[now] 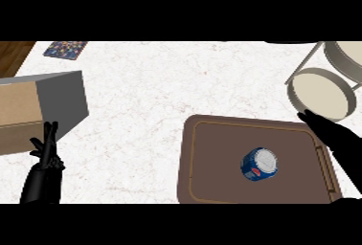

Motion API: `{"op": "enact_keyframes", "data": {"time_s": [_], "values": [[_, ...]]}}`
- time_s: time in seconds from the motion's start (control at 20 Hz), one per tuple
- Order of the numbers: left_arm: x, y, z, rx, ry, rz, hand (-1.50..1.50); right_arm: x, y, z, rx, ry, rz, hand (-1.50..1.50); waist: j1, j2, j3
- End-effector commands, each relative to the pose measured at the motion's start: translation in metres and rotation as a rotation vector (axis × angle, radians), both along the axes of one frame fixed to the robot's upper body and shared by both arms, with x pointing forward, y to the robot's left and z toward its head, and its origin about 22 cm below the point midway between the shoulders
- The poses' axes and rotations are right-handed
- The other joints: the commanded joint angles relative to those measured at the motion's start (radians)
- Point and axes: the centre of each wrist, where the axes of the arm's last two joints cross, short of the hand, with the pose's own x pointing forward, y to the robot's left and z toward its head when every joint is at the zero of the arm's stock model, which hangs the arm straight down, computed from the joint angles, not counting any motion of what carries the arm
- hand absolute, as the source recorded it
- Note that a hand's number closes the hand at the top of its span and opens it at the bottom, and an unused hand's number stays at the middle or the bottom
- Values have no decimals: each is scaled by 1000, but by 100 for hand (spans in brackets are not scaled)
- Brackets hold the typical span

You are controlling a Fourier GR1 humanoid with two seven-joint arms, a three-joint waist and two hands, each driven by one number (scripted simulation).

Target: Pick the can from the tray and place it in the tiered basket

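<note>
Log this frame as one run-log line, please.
can upright on brown tray, ungrasped | right hand open over tray's right edge | left hand resting open | tiered basket upper right

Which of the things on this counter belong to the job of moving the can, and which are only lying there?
Belong to the job:
blue can, upright on the tray
brown tray
tiered basket, at the upper right
right hand, over the tray's right edge

Only lying there:
cardboard box, at the left
patterned mat, far upper left
left hand, resting open at the lower left
</note>
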Motion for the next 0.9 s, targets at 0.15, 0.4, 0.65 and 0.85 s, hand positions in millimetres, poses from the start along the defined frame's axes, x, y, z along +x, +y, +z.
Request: {"op": "enact_keyframes", "data": {"time_s": [0.15,0.4,0.65,0.85], "values": [[-6,-13,-40,-79,317,-19,0,-7,23,-19,-13,47,-1,-150,11,26,-26],[-1,-16,-45,-86,307,-21,0,-1,33,-22,-110,104,-25,-150,19,32,-29],[0,-16,-45,-96,315,-24,0,5,36,-35,-152,178,-47,-150,20,32,-29],[-8,-19,-48,-90,325,-28,0,11,42,-41,-146,188,-63,-150,26,27,-28]]}}
